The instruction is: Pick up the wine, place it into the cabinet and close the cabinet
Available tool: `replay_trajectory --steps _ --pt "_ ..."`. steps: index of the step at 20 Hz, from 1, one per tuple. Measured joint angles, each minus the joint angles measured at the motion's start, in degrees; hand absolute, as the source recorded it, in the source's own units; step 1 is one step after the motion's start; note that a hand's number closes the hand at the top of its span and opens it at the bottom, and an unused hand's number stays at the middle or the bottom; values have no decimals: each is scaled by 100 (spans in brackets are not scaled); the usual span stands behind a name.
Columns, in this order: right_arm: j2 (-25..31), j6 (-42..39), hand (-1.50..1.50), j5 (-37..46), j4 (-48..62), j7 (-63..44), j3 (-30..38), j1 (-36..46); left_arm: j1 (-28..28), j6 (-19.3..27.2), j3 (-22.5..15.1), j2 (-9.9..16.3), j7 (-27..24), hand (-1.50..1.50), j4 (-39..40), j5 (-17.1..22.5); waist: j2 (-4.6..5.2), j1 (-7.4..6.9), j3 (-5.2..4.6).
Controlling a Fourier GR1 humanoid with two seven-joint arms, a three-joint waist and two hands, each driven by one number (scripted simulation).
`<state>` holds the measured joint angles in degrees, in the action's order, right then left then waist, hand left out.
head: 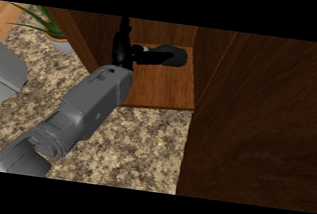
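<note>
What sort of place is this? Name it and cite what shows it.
Probably a kitchen: a speckled stone counter, a dark wooden cabinet standing open with a wine bottle on its shelf, and a potted plant at the back.

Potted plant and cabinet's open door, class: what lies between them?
In the head view, between the potted plant and the open door lie the cabinet's shelf, the wine bottle and the robot's hand.

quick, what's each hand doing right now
left hand: shut on the dark wine bottle, inside the open wooden cabinet
right hand: not in view
</note>
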<state>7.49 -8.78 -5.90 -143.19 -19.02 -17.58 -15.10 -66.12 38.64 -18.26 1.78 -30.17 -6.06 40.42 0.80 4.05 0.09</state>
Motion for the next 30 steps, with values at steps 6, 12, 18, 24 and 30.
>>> replay_trajectory --steps 6,12,18,24,30 --pt "-33 18 -150 4 -9 -31 0 -30 7 -330 23 -25 -266 -150 -89 -105 12 -48 -10" --pt "-67 85 -150 27 -21 -136 -48 29 59 -770 103 -66 -527 -150 -327 -144 -8 -145 -19" --pt "-128 181 -150 56 -41 -163 -176 -21 239 -1111 239 -107 -798 -150 -772 -122 -55 -245 -18" --pt "-80 198 -150 66 -67 -87 -138 -193 669 -1266 193 -123 -813 -150 -1499 -196 -118 -360 -10" --pt "-57 273 -150 86 -72 -128 -156 -188 1249 -1211 -3 1 -512 -150 -2587 -315 -159 -462 -9"
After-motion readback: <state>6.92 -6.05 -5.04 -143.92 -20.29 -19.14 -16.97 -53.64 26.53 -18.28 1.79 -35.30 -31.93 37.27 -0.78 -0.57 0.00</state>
